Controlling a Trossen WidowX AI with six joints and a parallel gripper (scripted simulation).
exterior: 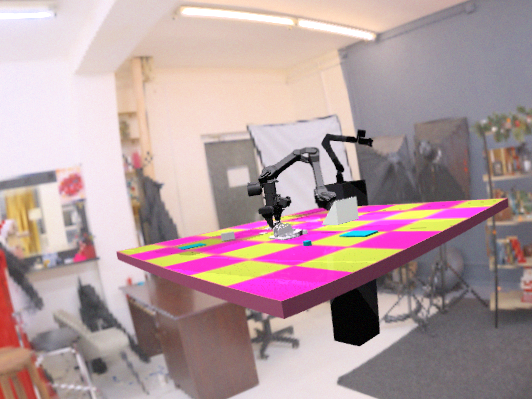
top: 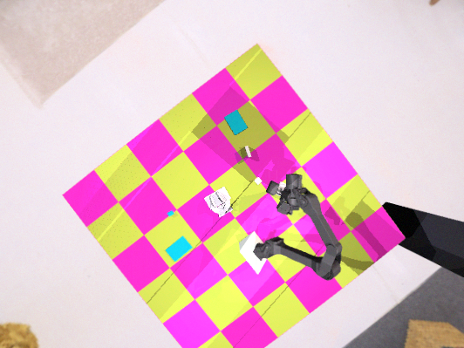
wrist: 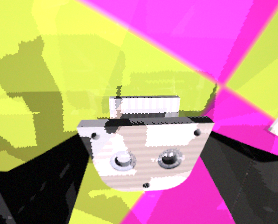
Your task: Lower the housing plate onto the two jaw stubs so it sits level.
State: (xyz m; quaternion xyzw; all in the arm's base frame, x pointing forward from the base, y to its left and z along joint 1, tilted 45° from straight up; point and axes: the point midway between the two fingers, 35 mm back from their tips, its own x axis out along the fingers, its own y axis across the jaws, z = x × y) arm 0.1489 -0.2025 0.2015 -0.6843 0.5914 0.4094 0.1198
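The housing plate (wrist: 145, 172) (top: 283, 187) is white, with two round holes and small screw holes. In the wrist view it stands between my black fingers, its side edges against them, in front of a low white block (wrist: 145, 104). My gripper (wrist: 143, 133) (top: 279, 193) is shut on the housing plate, low over the checkered table. The white base with the jaws (top: 219, 201) (exterior: 287, 232) lies apart from my gripper, to its left in the top view. Its pins and stubs are too small to make out. The underside of the plate is hidden.
A white wedge (top: 251, 252) (exterior: 342, 211) stands near the arm's base. A small white cube (top: 258, 180) and a white block (top: 248, 151) (exterior: 227, 236) lie nearby. Two cyan pads (top: 235, 122) (top: 179, 249) and a small cyan cube (top: 170, 214) (exterior: 307, 243) lie farther out.
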